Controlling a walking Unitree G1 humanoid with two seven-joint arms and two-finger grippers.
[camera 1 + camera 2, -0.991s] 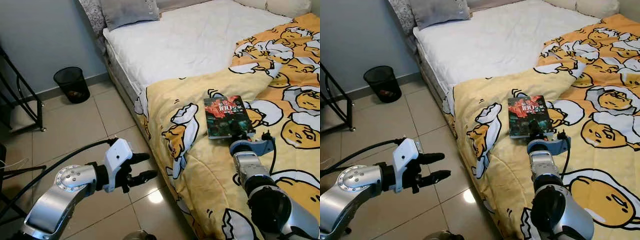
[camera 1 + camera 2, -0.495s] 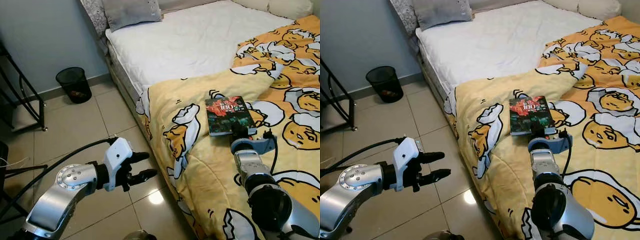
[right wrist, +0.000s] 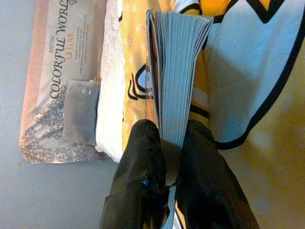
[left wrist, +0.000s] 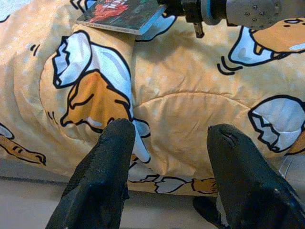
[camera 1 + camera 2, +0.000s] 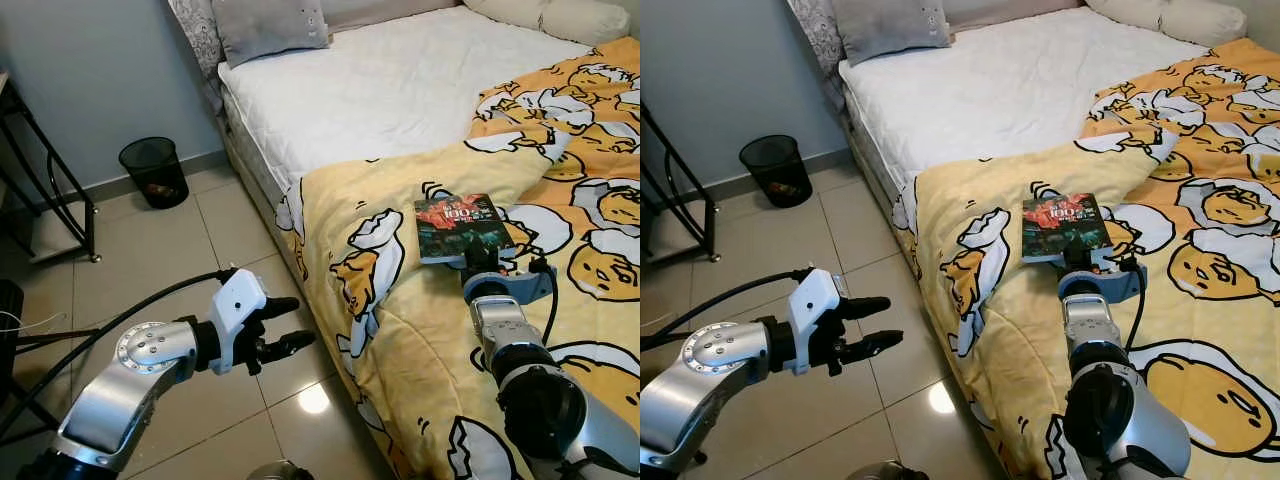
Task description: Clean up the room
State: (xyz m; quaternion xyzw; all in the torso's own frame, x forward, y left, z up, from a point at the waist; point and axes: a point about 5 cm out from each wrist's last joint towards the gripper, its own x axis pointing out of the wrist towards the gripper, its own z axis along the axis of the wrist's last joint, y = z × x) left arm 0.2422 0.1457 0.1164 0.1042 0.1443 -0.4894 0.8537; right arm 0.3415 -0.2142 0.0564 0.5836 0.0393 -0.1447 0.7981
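A dark-covered book point(image 5: 458, 225) with red art lies on the yellow egg-print blanket point(image 5: 420, 340) on the bed. My right gripper point(image 5: 482, 257) is shut on the book's near edge; in the right wrist view both fingers point(image 3: 145, 191) pinch the page block of the book point(image 3: 178, 71). My left gripper point(image 5: 288, 326) hangs open over the tiled floor, left of the bed's side. In the left wrist view its fingertips point(image 4: 114, 143) face the draped blanket point(image 4: 190, 105), and the book point(image 4: 124, 12) shows beyond.
A black mesh waste bin point(image 5: 153, 170) stands on the floor by the grey wall. A black metal rack point(image 5: 50, 200) is at the far left. The white mattress point(image 5: 400, 90) carries a grey pillow point(image 5: 270, 25) at its head.
The whole view has shifted slightly, so the camera moved. The right gripper stays shut on the book's edge and the left gripper stays open over the floor.
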